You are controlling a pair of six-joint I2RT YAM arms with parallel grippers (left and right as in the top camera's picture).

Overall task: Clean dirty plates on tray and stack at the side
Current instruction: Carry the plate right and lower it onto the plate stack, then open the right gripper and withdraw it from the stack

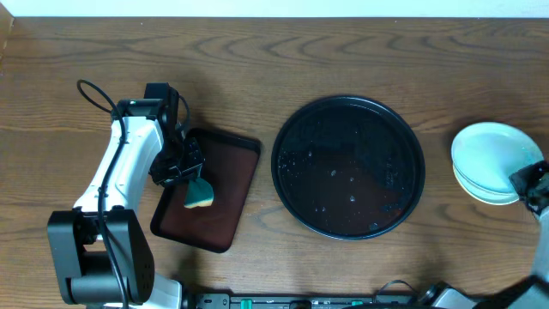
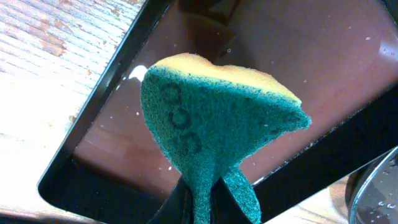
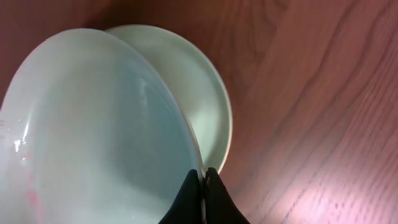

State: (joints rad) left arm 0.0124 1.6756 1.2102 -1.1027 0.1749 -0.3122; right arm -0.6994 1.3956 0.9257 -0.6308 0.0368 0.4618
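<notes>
The black round tray [image 1: 348,167] sits mid-table with water droplets and no plates on it. The plates [image 1: 491,161] are stacked on the wood at the far right. My right gripper [image 1: 525,182] is shut on the rim of the top mint-white plate [image 3: 93,130], held just over another plate [image 3: 205,99] below it. A faint pink trace shows at the top plate's lower left edge. My left gripper [image 1: 190,176] is shut on a green-and-yellow sponge [image 2: 214,118], which hangs over the maroon rectangular tray [image 1: 230,150].
The maroon tray [image 2: 273,43] is wet, with small droplets. Its dark rim runs along the wood tabletop [image 2: 50,56]. The edge of the black round tray shows at the lower right of the left wrist view [image 2: 376,193].
</notes>
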